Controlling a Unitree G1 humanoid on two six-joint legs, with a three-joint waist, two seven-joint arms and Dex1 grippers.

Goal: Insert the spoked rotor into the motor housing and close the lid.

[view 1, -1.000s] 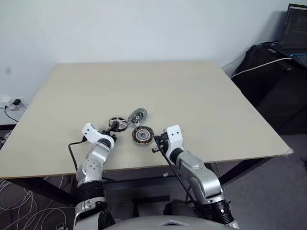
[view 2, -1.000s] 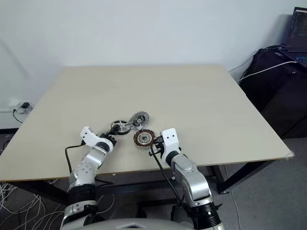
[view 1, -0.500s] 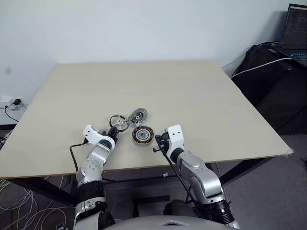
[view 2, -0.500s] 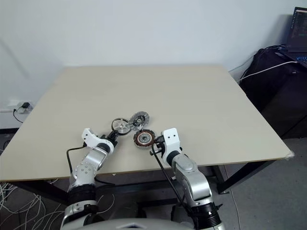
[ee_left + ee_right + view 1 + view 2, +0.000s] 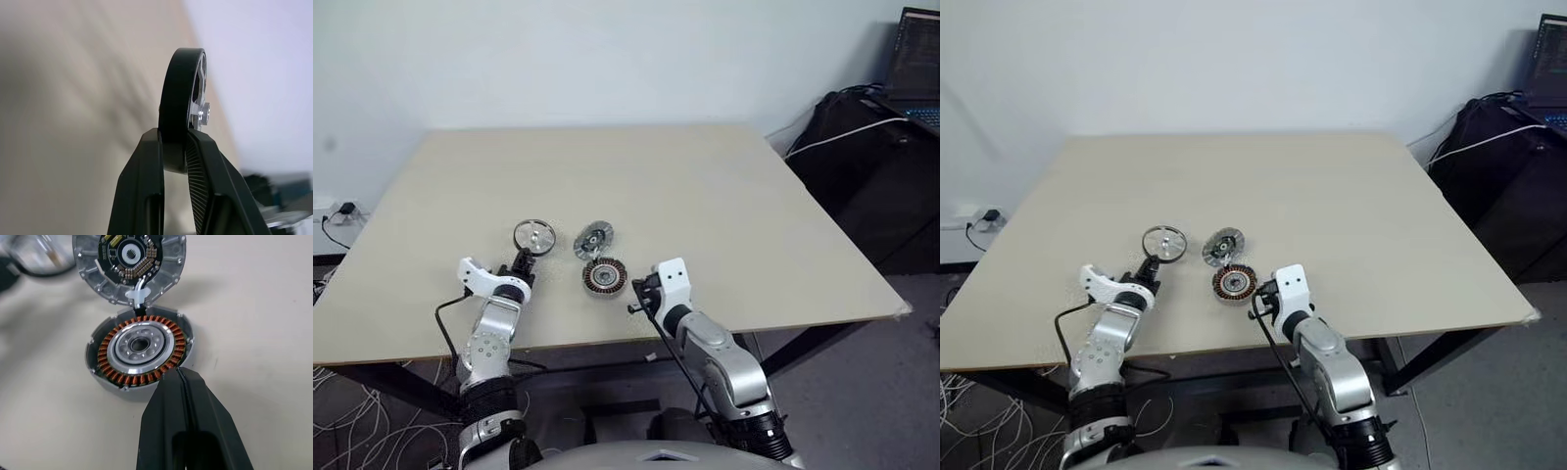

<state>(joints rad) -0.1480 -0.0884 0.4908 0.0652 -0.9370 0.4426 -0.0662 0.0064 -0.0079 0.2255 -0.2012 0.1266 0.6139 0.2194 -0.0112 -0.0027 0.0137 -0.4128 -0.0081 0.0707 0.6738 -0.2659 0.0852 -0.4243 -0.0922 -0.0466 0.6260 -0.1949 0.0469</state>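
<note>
The spoked rotor point(image 5: 534, 236), a black-rimmed ring with silver spokes, stands on edge above the table, left of the other parts. My left gripper point(image 5: 523, 258) is shut on its lower rim; in the left wrist view both fingers point(image 5: 146, 161) pinch the black rim point(image 5: 180, 93). The motor housing point(image 5: 604, 277), with copper windings around a silver centre, lies flat on the table. The grey lid point(image 5: 593, 240) lies just beyond it, touching it, its inner face up point(image 5: 129, 259). My right gripper point(image 5: 179, 374) is shut and empty, its tips at the housing's near edge point(image 5: 139, 350).
The beige table point(image 5: 705, 196) stretches wide beyond the parts; its front edge runs just under both hands. A dark bag and a laptop point(image 5: 915, 59) stand off the table at the far right. Cables lie on the floor at the left.
My left gripper shut on the rotor, then lifted it up and to the left, away from the lid. The rotor now stands on edge. The right arm stayed still.
</note>
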